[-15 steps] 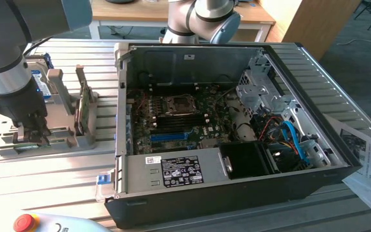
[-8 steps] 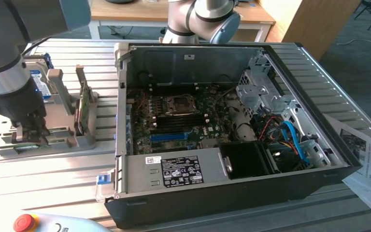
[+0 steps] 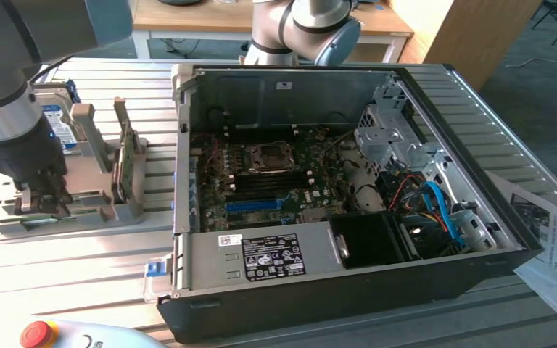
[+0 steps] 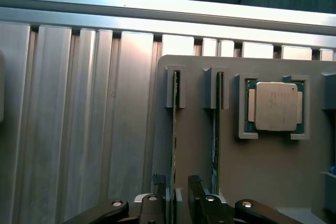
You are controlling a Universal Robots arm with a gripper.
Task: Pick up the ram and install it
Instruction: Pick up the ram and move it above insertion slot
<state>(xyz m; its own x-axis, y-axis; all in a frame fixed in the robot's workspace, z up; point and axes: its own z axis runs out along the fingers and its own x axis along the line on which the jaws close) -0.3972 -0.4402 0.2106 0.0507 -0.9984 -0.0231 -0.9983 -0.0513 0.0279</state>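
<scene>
Down at the exterior view's left, your gripper (image 4: pixel 177 183) hung over the gray holder (image 4: pixel 262 171), jaws apart, one to each side of the ram (image 4: pixel 174 140), which stood on edge in its slot, second stick (image 4: pixel 215 129) just beside, processor chip (image 4: pixel 273 106) near, computer case (image 3: pixel 356 297) well apart.

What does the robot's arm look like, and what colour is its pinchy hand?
The arm is a thick, round tube of silvery grey metal. Its big joint is silver too, with a light blue cap on the end. The gripper is black. Its fingers are flat and black, held on with shiny round silver screws.
</scene>
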